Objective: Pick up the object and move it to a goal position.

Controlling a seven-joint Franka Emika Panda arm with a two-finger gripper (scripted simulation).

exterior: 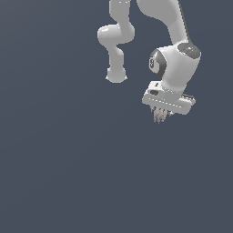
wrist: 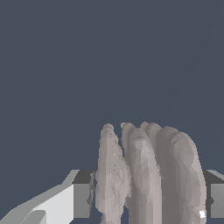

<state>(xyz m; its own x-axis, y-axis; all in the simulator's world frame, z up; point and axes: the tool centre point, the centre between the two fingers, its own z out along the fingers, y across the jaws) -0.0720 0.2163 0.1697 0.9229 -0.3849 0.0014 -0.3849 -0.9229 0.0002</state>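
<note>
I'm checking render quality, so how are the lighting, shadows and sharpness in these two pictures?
Exterior view: flat, even light on a plain slate background, no cast shadows; the ribbed object under the claw is small and smeared into streaks. Wrist view: the object fills the lower frame, softly shaded, faceted, no glare; the claw's fingers are cropped.

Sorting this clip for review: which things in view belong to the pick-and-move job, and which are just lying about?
Belongs to the job:
- ribbed brownish-grey object, between the fingers
- pincer, shut on the object
- robot arm carrying it

Just lying about:
- nothing else shows; only the plain dark grey background
</note>
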